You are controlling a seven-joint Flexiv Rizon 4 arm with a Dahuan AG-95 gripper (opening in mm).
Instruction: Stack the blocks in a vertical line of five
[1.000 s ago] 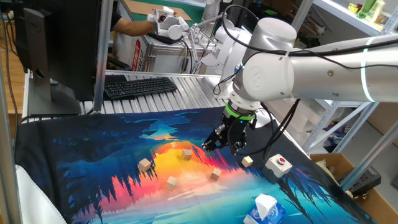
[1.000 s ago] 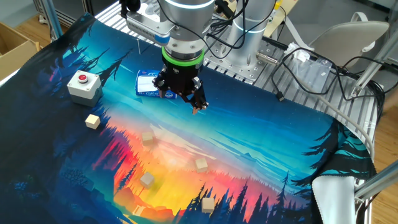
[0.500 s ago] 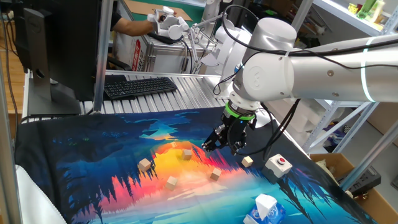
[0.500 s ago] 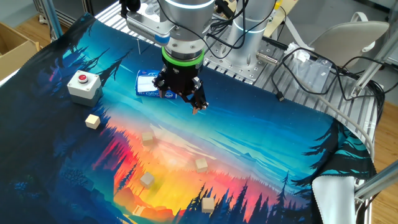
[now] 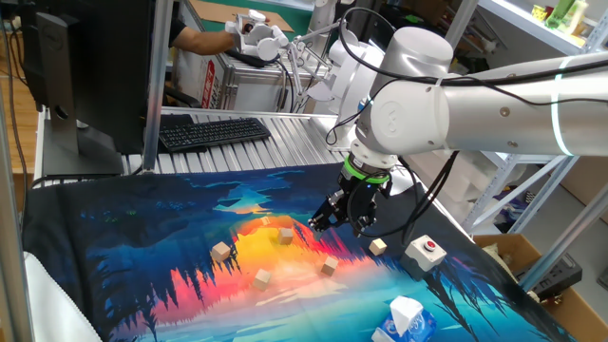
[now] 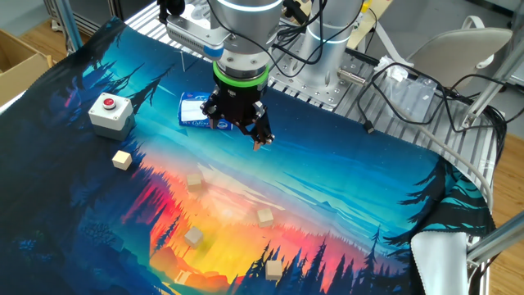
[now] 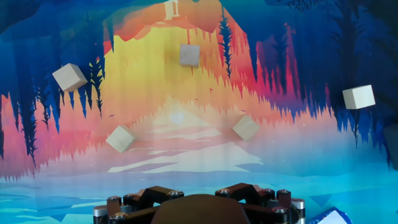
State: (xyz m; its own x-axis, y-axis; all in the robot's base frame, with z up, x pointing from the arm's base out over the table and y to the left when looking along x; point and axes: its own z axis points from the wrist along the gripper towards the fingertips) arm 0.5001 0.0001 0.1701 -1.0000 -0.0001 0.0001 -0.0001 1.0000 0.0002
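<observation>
The gripper [image 6: 255, 139] hangs above the tabletop [image 6: 344, 188] at upper centre, holding nothing; its fingers are spread wide open. Five blocks [image 6: 265, 217] lie scattered singly below it.

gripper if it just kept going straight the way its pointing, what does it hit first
Most likely the bare printed mat, not a block. The gripper points almost straight down, and the nearest wooden block lies off to one side. Depth is hard to judge, so the exact landing spot is uncertain.
</observation>
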